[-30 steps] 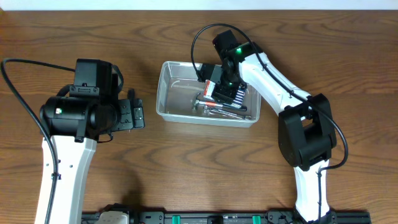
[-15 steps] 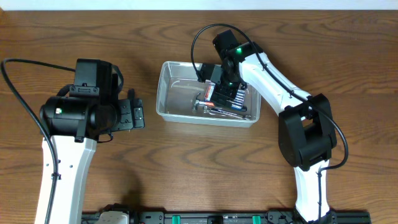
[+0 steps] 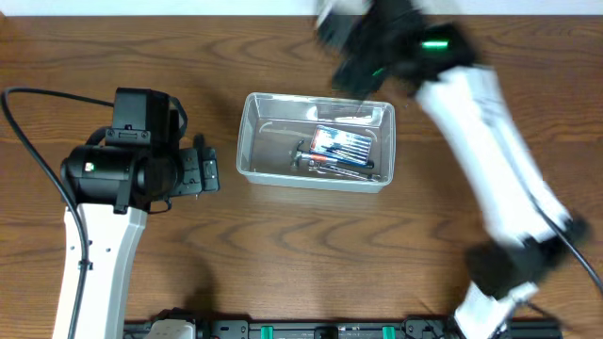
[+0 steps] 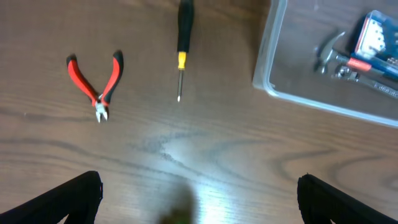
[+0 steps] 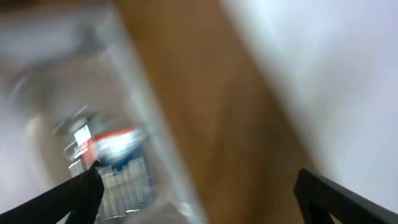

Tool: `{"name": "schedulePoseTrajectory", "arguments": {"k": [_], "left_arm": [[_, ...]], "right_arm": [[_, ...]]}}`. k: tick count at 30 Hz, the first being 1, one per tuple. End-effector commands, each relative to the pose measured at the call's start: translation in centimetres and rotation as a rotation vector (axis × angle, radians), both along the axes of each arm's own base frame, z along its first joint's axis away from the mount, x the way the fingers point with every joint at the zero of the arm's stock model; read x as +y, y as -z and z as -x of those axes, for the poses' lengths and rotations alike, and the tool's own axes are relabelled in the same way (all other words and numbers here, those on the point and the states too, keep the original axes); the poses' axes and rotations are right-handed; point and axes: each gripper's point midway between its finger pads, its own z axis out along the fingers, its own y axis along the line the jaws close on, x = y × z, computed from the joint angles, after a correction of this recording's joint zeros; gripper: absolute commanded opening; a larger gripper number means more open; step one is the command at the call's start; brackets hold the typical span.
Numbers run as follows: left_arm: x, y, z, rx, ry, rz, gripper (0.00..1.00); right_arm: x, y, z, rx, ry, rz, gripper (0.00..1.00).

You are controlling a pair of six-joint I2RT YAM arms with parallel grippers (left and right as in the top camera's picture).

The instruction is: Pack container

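Though blur softens it, right gripper (image 5: 198, 182) spread wide, empty.

Everything here is smeared by blur. The right gripper (image 5: 199, 202) shows only as two dark fingertips (image 5: 71, 198) in the bottom corners, the jaws standing wide apart. On the left, the container (image 5: 146, 134) appears as a pale, clear wall running slantwise from top to bottom. Inside it, a red and white smudge (image 5: 109, 140) sits above a row of pale upright bars (image 5: 124, 177); what these are cannot be told. Right of the wall runs a brown strip of worktop (image 5: 205, 112), and beyond it a plain whitish area (image 5: 311, 74) fills the upper right.
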Motion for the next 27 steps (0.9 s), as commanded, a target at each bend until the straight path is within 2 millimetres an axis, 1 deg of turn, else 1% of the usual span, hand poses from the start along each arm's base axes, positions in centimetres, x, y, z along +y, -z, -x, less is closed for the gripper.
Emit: {"name": "schedulePoseTrajectory", "arguments": {"k": [1,2,3,5,6,7,8,10,12,16,21,24,27], "left_arm": [[0.2,1.1,-1.9,0.024,-0.001,-0.016,0.98],[0.3,1.7,-2.6,0.034,0.010,-0.022,0.98],[0.4,2.4,-3.3,0.047,0.017,-0.028,0.98],[1.1,4.4,-5.0,0.087,0.003,-0.033,0.98],[1.6,5.4,-5.7,0.108,-0.014,-0.033,0.98],[2.5,7.0,-6.6,0.138,-0.035,-0.033,0.98],[2.9,7.7,-6.9,0.151,-0.040,-0.034,0.98],[4.1,10.0,-8.0,0.194,-0.043,-0.039,0.98],[4.9,11.8,-8.6,0.222,-0.050,-0.040,0.98],[5.9,14.8,-9.7,0.263,-0.040,-0.042,0.98],[5.7,18.1,-10.3,0.315,0.019,-0.043,0.98],[5.7,19.5,-10.3,0.345,0.058,-0.048,0.98],[5.7,20.3,-10.5,0.355,0.087,-0.053,0.98]], "right_arm": [[-9.9,-7.5,-0.1,-0.112,0.373,-0.163,0.99],[-12.1,-7.9,0.0,-0.105,0.441,-0.192,0.99],[-14.6,-7.7,0.2,-0.084,0.509,-0.214,0.99],[-19.3,-6.6,1.0,-0.021,0.638,-0.242,0.99],[-21.2,-5.8,1.3,0.013,0.692,-0.250,0.99],[-23.6,-4.8,1.9,0.058,0.759,-0.259,0.99],[-24.6,-4.4,2.1,0.076,0.785,-0.262,0.99],[-27.3,-3.1,2.9,0.128,0.844,-0.282,0.99],[-28.6,-2.7,3.2,0.145,0.867,-0.311,0.99],[-30.1,-2.6,3.5,0.151,0.890,-0.344,0.99],[-30.2,-2.6,3.5,0.151,0.893,-0.344,0.99],[-30.3,-2.6,3.5,0.151,0.893,-0.344,0.99],[-30.2,-2.6,3.5,0.152,0.893,-0.344,0.99]]}}
